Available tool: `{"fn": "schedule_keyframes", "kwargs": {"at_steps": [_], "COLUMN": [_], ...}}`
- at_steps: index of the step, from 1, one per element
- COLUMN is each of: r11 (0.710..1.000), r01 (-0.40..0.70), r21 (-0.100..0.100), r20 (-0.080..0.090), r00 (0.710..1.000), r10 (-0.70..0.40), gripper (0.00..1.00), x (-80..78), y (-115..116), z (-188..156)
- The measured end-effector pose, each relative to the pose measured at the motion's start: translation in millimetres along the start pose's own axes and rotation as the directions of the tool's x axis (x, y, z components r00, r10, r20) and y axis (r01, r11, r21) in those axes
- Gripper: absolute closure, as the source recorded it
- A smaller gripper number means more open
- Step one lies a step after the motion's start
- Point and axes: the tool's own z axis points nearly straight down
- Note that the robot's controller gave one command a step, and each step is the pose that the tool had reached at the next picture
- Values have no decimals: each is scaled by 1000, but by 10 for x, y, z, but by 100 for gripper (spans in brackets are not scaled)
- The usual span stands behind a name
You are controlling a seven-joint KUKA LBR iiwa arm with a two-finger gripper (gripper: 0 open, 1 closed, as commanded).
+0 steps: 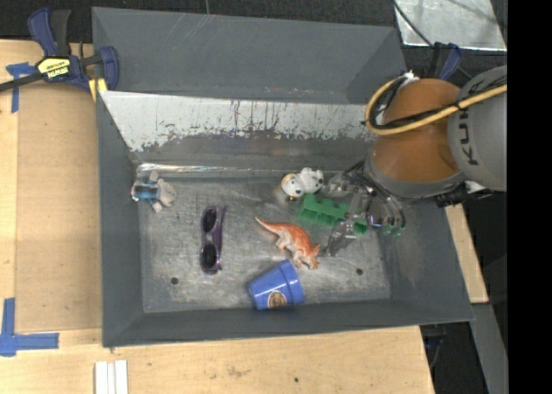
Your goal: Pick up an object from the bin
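The gripper (352, 218) sat low at the green toy (321, 209) right of centre, open or closed I couldn't tell; likely grasping, a clean lift next.

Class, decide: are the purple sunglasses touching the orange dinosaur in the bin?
Apart. The camera view shows bare bin floor between the purple sunglasses and the orange dinosaur.
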Motion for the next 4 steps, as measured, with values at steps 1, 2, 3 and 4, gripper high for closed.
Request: {"fn": "schedule_keyframes", "kwargs": {"at_steps": [1, 2, 3, 4], "r11": [990, 990, 991, 991], "r01": [-138, -138, -137, -137], "r21": [-3, -3, -2, 1], "r20": [13, 13, 7, -13], "r00": [990, 990, 991, 990], "r10": [138, 138, 137, 137], "gripper": [100, 100, 100, 100], "x": [-120, -120, -102, -60], "y": [-30, -30, -31, -36], "z": [219, 219, 194, 25]}}
